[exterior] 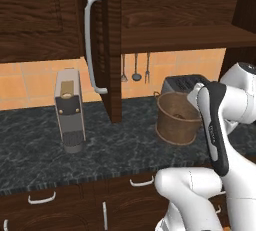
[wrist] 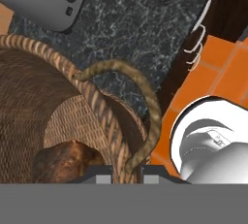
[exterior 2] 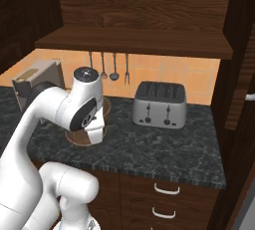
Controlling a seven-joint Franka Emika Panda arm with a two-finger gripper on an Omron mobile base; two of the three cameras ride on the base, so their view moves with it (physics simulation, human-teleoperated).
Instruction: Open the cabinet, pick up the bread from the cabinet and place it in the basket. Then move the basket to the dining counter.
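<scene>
- Wicker is what the hand view is crowded with: the basket is seen from above, with the bread lying dark brown on its floor.
- End effector is clenched on the basket's braided rim, which runs down between the two tips.
- From the left base view, the basket is seen standing on the black speckled countertop, just in front of the toaster, with the cabinet door swung open above.
- Bread-in-basket is judged done; the carry to the dining counter is judged to be the step in hand.
- A steady lift is called for next, with the basket kept level so the loaf is not tipped out, and the open door and toaster cleared before the base is driven off.
</scene>
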